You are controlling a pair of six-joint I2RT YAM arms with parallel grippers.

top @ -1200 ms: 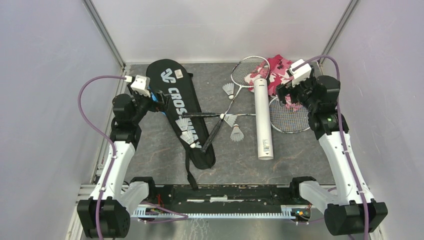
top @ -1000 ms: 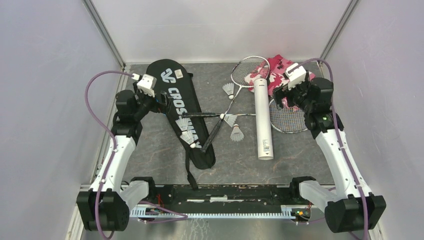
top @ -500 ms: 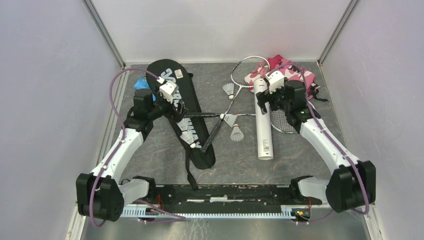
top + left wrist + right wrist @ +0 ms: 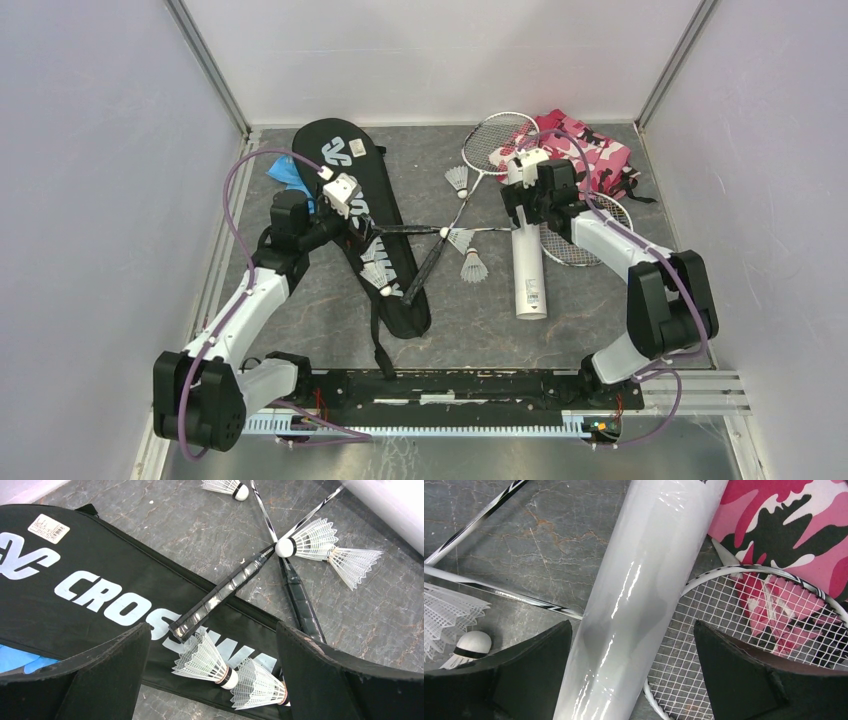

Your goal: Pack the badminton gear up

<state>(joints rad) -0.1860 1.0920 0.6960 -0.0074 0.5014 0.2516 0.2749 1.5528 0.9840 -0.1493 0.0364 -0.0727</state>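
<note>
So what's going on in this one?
Packing of the badminton gear has barely begun, and nothing is held. The left gripper hovers open over a racket handle and two shuttlecocks lying on the black racket bag. The right gripper hangs open over the white tube, beside a racket head and the pink camouflage cloth. Both rackets and three more shuttlecocks lie loose on the table.

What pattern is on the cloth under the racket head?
The crumpled cloth shows pink, black and white camouflage, clearest in the right wrist view.
</note>
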